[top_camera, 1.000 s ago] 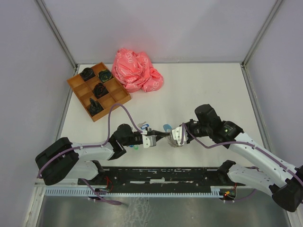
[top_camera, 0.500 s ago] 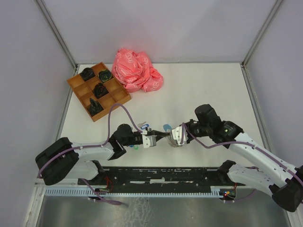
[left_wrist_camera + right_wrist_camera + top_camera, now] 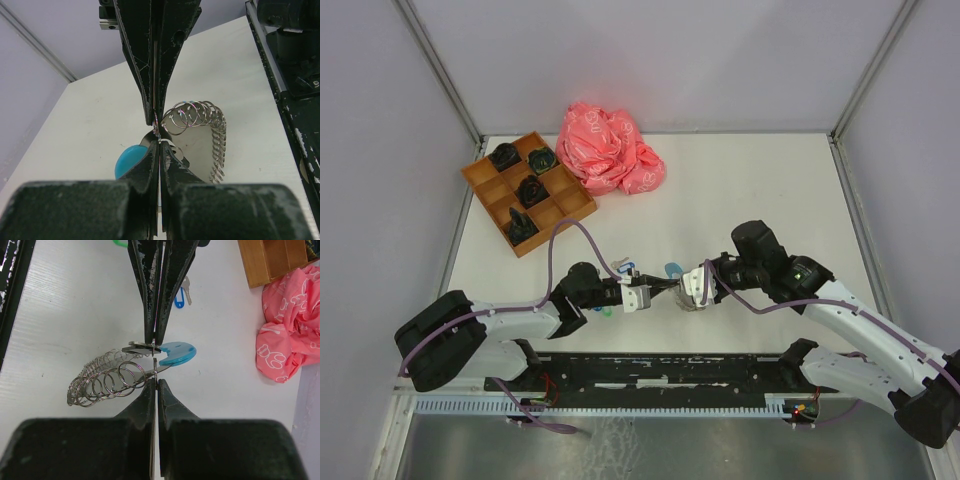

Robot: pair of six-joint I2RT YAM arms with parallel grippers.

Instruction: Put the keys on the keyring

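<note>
left claw [image 3: 159,143] and right claw [image 3: 156,381] (shut) seemingly pinch keyring [image 3: 218,142].

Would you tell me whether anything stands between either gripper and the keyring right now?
Nothing visible does. The left gripper and the right gripper are both shut on the keyring, tip to tip, pinching its thin metal beside the light blue segment.

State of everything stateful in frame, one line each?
left gripper: shut on the keyring
right gripper: shut on the keyring
keyring: pinched between both grippers
blue-tagged key: loose on the table, off the keyring
pink bag: crumpled
wooden tray: some compartments filled
</note>
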